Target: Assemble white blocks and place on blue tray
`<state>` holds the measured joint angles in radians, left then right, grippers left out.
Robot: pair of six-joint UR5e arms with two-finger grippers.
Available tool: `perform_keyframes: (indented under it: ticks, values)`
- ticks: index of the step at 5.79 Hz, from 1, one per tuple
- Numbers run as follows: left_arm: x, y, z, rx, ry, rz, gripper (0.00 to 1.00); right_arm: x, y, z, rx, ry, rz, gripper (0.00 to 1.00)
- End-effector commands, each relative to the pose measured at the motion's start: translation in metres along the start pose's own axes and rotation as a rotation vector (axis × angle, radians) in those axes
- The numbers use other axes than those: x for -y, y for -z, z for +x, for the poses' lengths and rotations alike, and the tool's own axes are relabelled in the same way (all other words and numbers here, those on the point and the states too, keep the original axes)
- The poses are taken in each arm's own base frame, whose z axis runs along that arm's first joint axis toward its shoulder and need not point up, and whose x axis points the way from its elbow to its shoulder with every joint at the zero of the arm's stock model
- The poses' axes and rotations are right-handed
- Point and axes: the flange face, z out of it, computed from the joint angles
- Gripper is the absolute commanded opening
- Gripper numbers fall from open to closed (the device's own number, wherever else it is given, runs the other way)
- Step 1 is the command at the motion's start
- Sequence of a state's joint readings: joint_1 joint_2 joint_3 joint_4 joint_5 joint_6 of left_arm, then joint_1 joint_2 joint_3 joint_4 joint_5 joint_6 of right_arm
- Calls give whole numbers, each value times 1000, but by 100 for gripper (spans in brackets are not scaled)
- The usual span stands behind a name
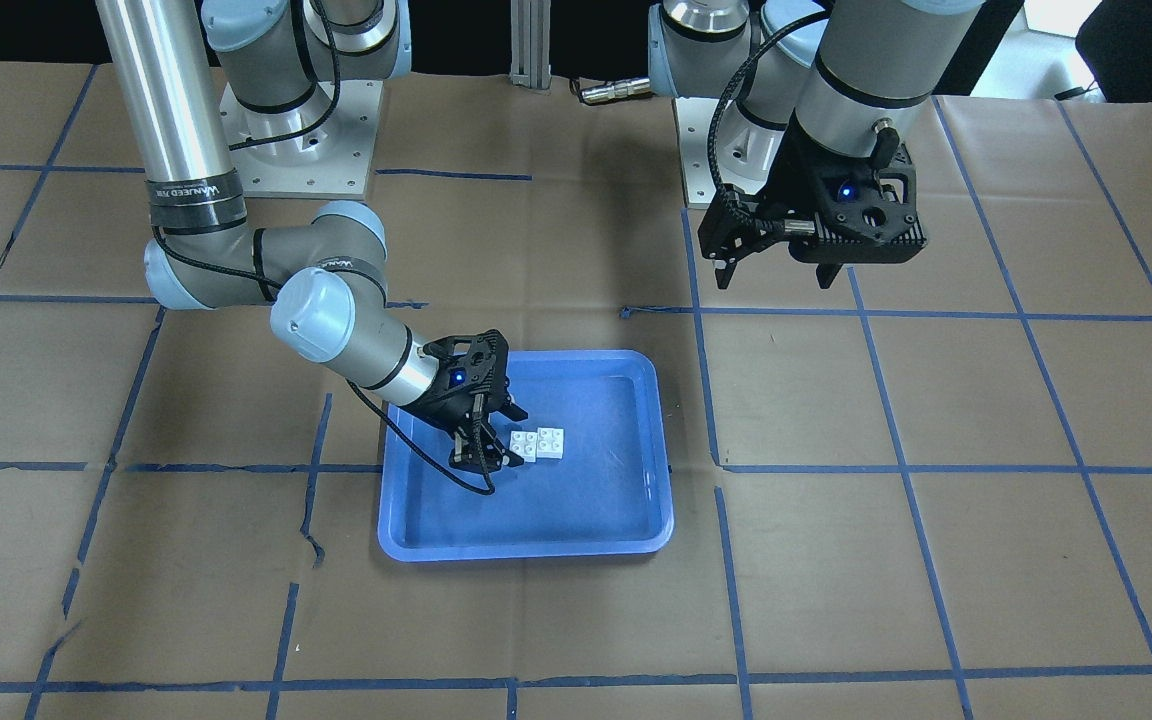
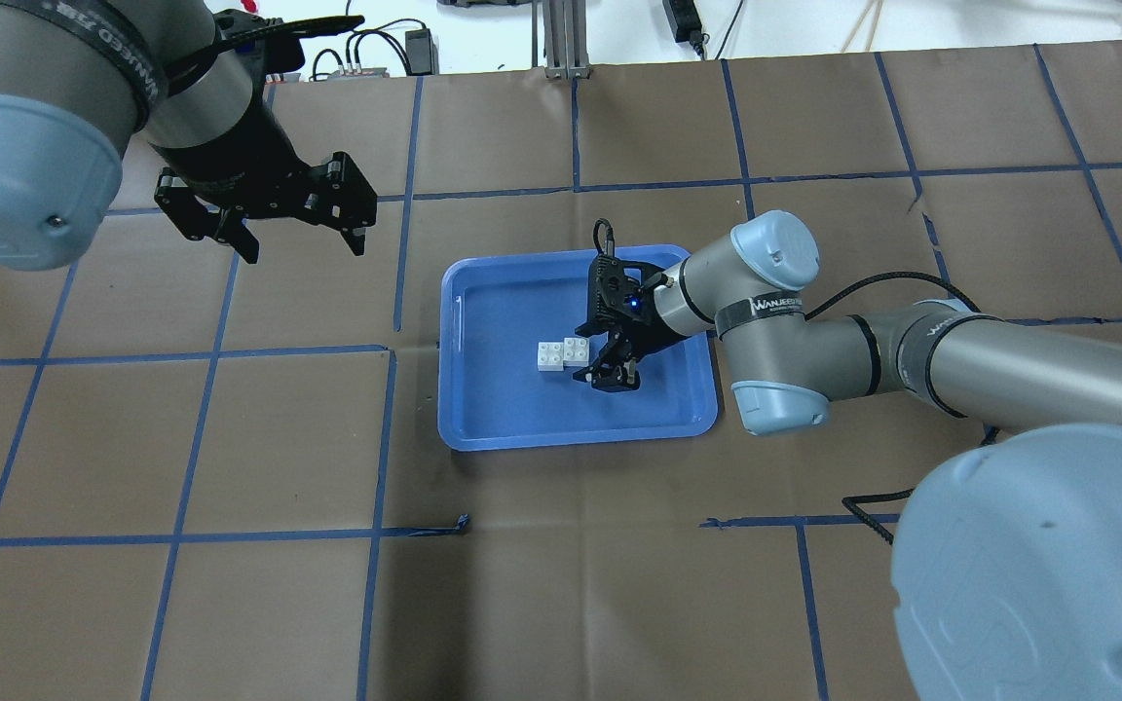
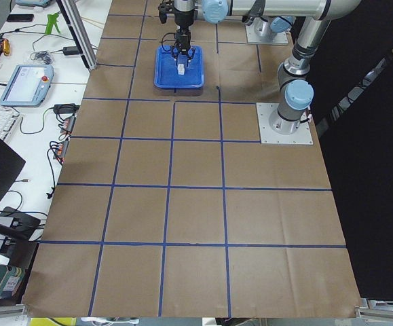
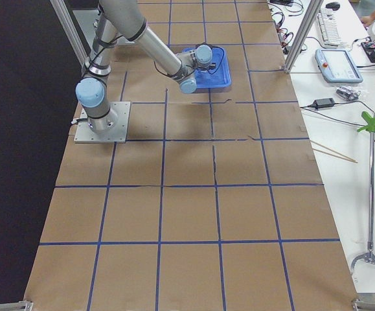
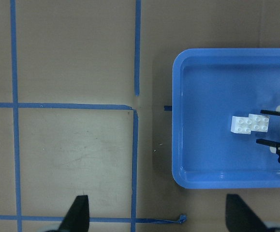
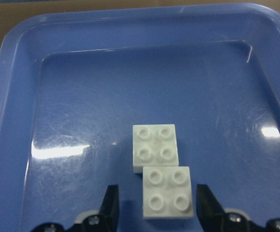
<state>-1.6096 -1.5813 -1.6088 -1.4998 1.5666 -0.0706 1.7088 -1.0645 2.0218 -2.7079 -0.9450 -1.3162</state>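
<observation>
Two white blocks lie on the floor of the blue tray, joined at an offset, the nearer one overlapping the farther one's edge. They also show in the overhead view and the front view. My right gripper is open and low inside the tray, and its fingers straddle the nearer block with a gap on one side. My left gripper is open and empty, high above the bare table, well away from the tray.
The table is covered in brown paper with a grid of blue tape lines. The arm bases stand at the table's robot side. Side benches with devices lie beyond the table's edge.
</observation>
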Motion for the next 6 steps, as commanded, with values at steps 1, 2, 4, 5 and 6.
perform_keyframes:
  ticks: [1,2,4,5,6]
  values:
    - [0,1,0,0,0,-3,99,1,1,0,0,-2,-1,81]
    - [2,-1,0,-2,2,-6,99,4,7,2,-14,-22,-6,100]
    - [1,1,0,0,2,-4,99,22,52,21,-53,-60,-114,100]
    - [1,1,0,0,2,-1,99,39,89,25,-22,-123,-180,100]
    - [2,2,-1,0,3,1,99,49,131,33,-52,-249,-294,100]
